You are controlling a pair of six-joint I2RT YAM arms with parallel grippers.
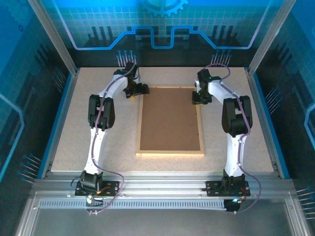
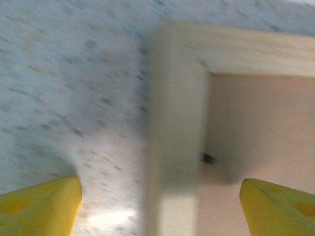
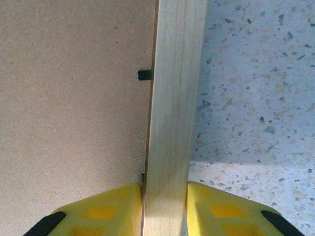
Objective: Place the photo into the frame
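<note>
The frame (image 1: pixel 170 154) of light wooden rails lies flat in the middle of the table, back side up, with a brown backing board (image 1: pixel 170 118) inside it. The photo is hidden. My left gripper (image 1: pixel 133 93) hovers open at the frame's far left corner. In the left wrist view its yellow fingers (image 2: pixel 44 204) stand wide on either side of the left rail (image 2: pixel 179 123); the picture is blurred. My right gripper (image 1: pixel 198 100) is shut on the right rail (image 3: pixel 174 98) near the far right corner, one finger (image 3: pixel 108 209) over the board (image 3: pixel 74 98), the other outside.
A small black tab (image 3: pixel 143 74) sits at the board's edge against the right rail, and another (image 2: pixel 208 158) near the left corner. Speckled tabletop (image 1: pixel 98 162) surrounds the frame, bounded by metal side walls (image 1: pixel 61 108) and a rear panel.
</note>
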